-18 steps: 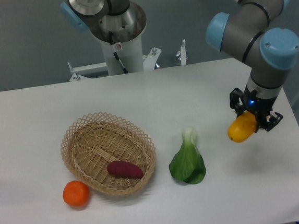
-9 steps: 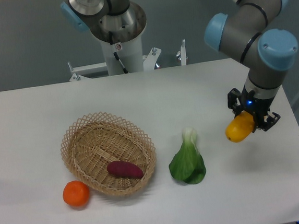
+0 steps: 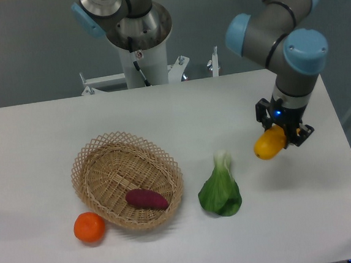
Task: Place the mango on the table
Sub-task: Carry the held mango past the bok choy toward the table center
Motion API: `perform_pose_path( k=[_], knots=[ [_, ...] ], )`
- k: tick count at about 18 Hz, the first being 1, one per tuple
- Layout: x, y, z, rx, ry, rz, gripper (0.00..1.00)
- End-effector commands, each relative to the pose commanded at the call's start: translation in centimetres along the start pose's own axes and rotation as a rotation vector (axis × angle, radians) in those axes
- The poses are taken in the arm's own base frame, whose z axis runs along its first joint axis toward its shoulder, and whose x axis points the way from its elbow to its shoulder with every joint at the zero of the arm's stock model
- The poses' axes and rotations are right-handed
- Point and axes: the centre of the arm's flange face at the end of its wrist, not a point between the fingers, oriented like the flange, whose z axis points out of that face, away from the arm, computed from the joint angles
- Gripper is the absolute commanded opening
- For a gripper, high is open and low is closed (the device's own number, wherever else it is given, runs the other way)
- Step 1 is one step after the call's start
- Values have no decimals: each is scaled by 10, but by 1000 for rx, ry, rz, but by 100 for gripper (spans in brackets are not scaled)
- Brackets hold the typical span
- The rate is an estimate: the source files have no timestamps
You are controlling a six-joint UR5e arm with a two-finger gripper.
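Near the front edge of the bench point(image 3: 162, 117) we see no change: orange point(image 3: 89, 227) just outside the basket's point(image 3: 92, 160) front-left rim, purple sweet potato point(image 3: 147, 199) lying inside the basket, bok choy point(image 3: 220, 190) lying flat right of the basket. None of them has moved over the last second.

What has changed is farther back on the right side. The gripper point(image 3: 278, 128) has carried the mango point(image 3: 269, 143) left and back, away from the right edge, and it now hangs closer to the bok choy's stem end but apart from it. The jaws are closed around the mango's upper end, with most of the fruit sticking out below and to the left.

We can't tell for sure from this view, but the mango looks to be still off the surface, with no contact we can confirm.

Our read: this is still transport, not placement. The arm is repositioning over bare bench between the bok choy and the right edge. Remaining steps are lowering until the fruit rests, then opening. The fruit is rounded, so we expect it may roll a little on release.
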Motion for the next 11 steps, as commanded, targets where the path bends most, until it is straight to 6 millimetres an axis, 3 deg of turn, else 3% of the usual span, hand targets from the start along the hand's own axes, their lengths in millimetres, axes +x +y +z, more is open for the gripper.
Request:
perform_pose_path(
  k=[5, 8, 11],
  knots=[
    [7, -25, 17, -4, -57, -67, 37],
    [25, -25, 34, -2, -51, -77, 37],
    [29, -23, 39, -3, -57, -51, 39]
  ],
)
